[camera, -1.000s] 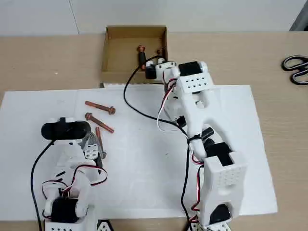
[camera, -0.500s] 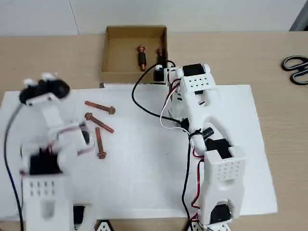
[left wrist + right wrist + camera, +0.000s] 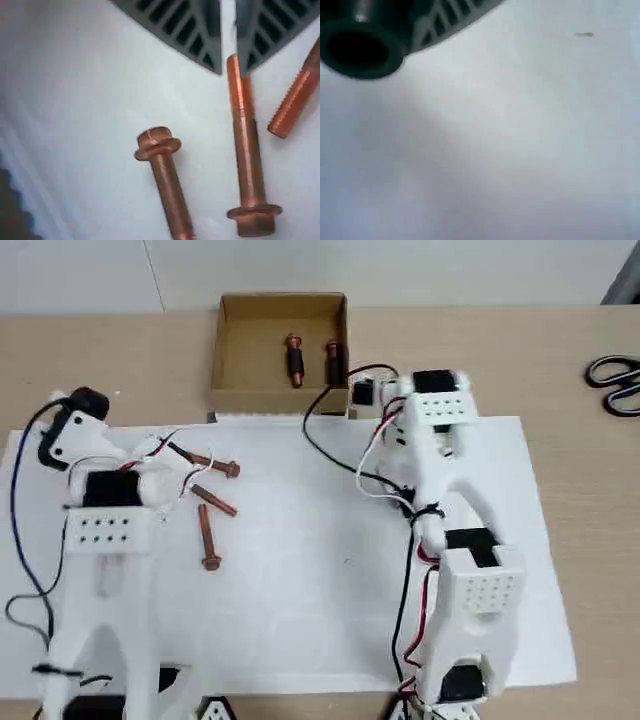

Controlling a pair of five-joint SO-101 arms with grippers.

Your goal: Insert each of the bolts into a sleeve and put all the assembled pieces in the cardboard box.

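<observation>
Left gripper (image 3: 229, 55) is hovering with its dark ribbed jaws parted only a sliver, gripping nothing, and the threaded tip of a long copper flanged bolt (image 3: 245, 145) is sitting right at that gap, shank running straight away from the gripper, head farthest out. Left is clearly nearer; the right arm (image 3: 430, 440) is sitting by the brown cardboard box (image 3: 228, 340)

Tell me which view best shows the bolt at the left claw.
Left wrist view: the bolt shows whole, its tip at the left claw. High view has it far off, one end under wires.
</observation>
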